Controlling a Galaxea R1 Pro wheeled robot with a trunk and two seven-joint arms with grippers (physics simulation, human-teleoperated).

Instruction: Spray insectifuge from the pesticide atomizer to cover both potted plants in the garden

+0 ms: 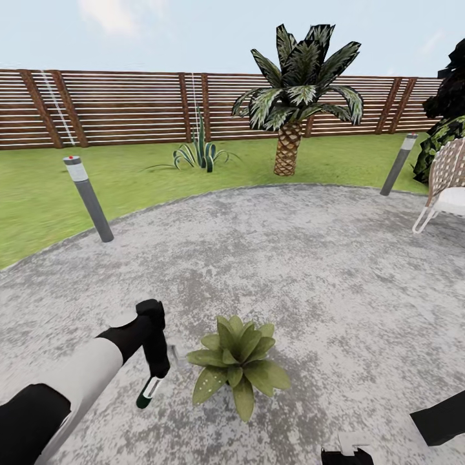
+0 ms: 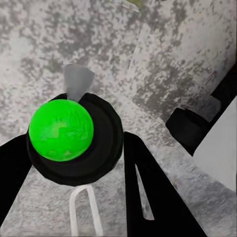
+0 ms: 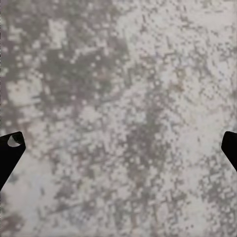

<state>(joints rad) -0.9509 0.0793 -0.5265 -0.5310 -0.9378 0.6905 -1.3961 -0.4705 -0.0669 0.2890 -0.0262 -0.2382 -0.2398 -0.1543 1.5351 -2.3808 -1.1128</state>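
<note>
My left gripper [image 1: 157,367] is shut on the pesticide atomizer [image 1: 148,390], a tiny dark bottle with a white band and a green end, hanging just above the grey paving. The left wrist view looks along the bottle: its round green end [image 2: 61,129] sits in a black body between the two dark fingers [image 2: 148,192]. One potted plant [image 1: 237,365], a low rosette of broad green leaves, stands just right of the bottle, a short gap away. Over bare paving, my right gripper [image 3: 118,153] stands open with nothing between its fingers; it also shows at the bottom edge [image 1: 347,453] of the head view.
Grey lamp posts stand at the left [image 1: 88,199] and right [image 1: 398,164] rim of the paved patch. A white chair [image 1: 445,184] is at the far right. Beyond on the lawn are a palm [image 1: 289,97], a spiky agave [image 1: 201,154] and the slat fence [image 1: 116,106].
</note>
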